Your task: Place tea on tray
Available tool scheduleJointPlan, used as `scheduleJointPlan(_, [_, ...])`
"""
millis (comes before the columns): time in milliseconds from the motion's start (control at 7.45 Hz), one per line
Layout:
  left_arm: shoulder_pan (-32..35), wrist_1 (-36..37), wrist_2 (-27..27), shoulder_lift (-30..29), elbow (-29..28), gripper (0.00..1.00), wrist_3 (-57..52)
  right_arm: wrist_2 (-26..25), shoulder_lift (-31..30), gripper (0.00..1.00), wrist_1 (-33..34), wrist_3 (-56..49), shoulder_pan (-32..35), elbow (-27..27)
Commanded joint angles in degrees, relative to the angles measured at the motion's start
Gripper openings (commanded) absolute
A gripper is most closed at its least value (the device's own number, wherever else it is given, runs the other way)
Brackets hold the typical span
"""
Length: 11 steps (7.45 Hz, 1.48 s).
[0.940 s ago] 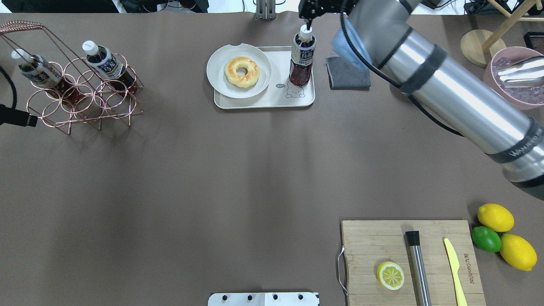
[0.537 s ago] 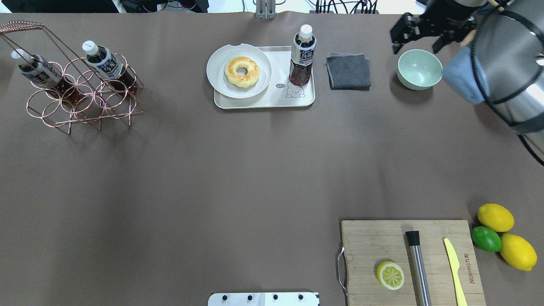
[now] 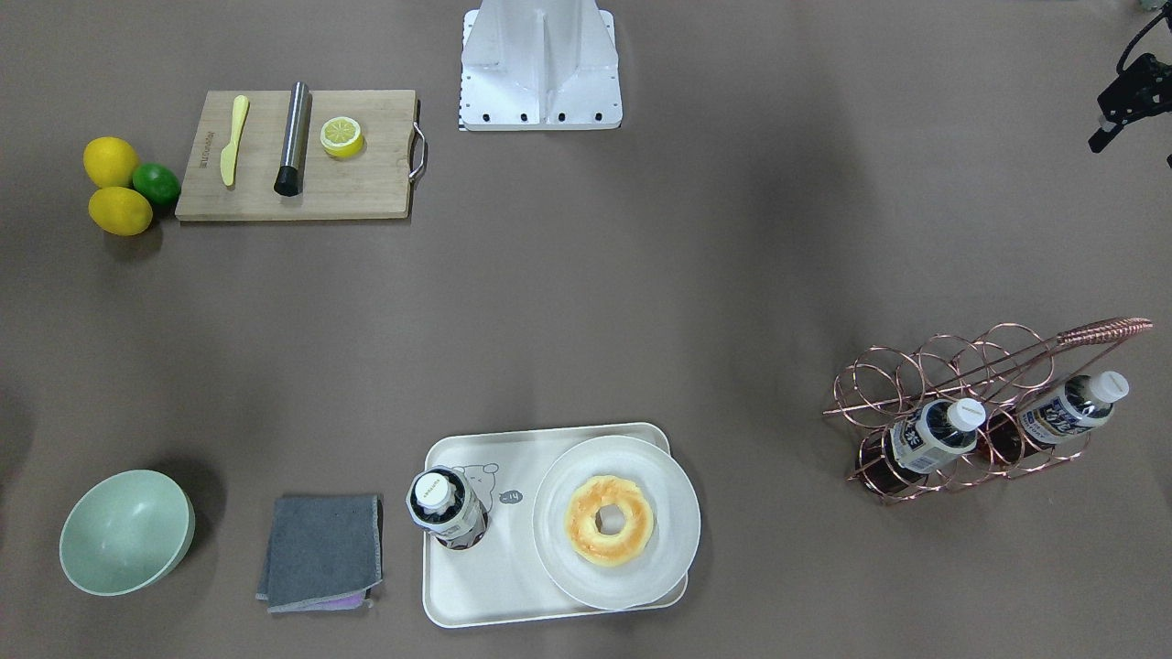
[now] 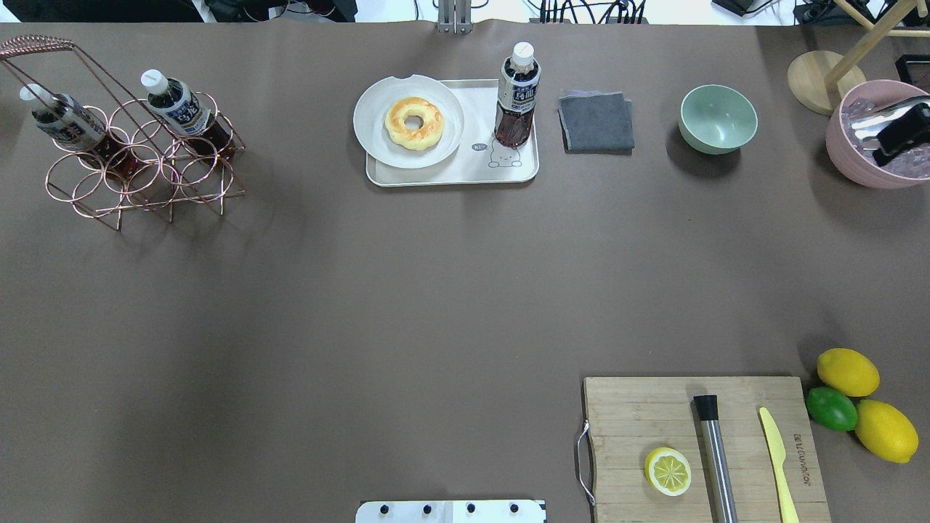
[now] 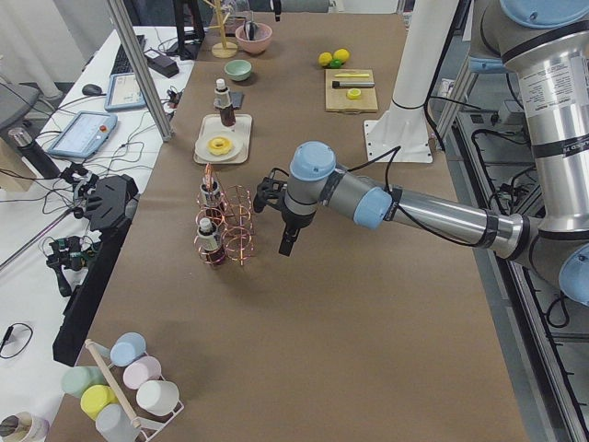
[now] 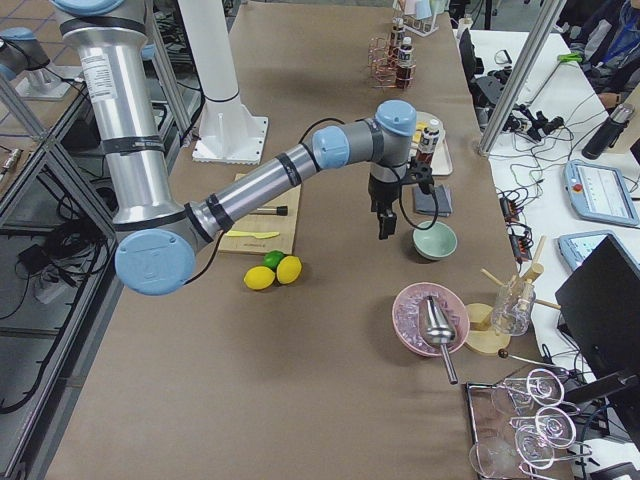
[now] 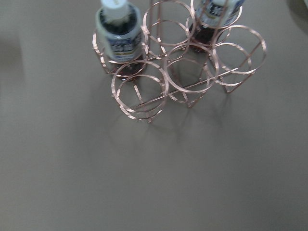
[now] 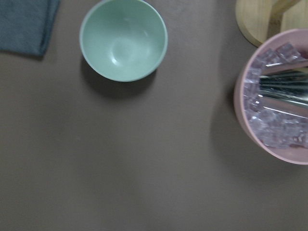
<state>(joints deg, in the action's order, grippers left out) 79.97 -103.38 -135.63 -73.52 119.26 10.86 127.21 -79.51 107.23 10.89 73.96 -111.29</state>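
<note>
- My right tool (image 6: 382, 230) is spread, hanging fingers down above the desk (image 4: 436, 290) with nothing visibly in it.
- Just beside this tool sits a mint-green bowl (image 8: 123, 41). On its other side is a pink bowl (image 8: 239, 113) filled with ice (image 8: 274, 127), with a metal scoop (image 8: 284, 85) lying in the ice.
- A folded grey cloth (image 8: 24, 21) lies past the green bowl from my right tool. The tray (image 4: 436, 177) comes next after it.
- The tea (image 4: 517, 98) stands upright on the tray, at the tray end nearer my right tool, well apart from the tool itself.
- The tray also carries a round white plate (image 4: 369, 120), and a doughnut (image 4: 414, 123) rests on that plate.
- My left tool (image 5: 284, 247) hangs fingers down, and is spread too.
- Just beside my left tool stands a copper wire rack (image 7: 166, 67), which holds two bottles slanted in its rings: one bottle (image 7: 119, 36) and a second bottle (image 7: 216, 12).
- The tea on the tray is far from my left tool, beyond the rack.
</note>
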Motion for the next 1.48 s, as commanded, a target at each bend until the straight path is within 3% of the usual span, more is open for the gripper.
scheduleJointPlan(0, [0.9, 0.0, 0.2, -2.3, -7.7, 0.97, -2.2, 0.1, -6.0, 1.0, -0.1, -21.6, 9.6, 6.7])
scheduleJointPlan(134, [1.1, -0.4, 0.2, -1.4, -8.9, 0.97, -2.1, 0.3, -5.7, 1.0, -0.4, -26.4, 11.7, 10.4])
scheduleJointPlan(537, [2.9, -0.2, 0.7, -1.4, -9.0, 0.97, -1.5, 3.2, -8.0, 1.0, -0.6, -26.4, 11.8, 10.8])
scheduleJointPlan(1342, [5.1, -0.3, 1.0, -3.5, -12.6, 0.97, -1.6, 1.9, -6.8, 1.0, -0.7, -25.9, 11.6, 13.7])
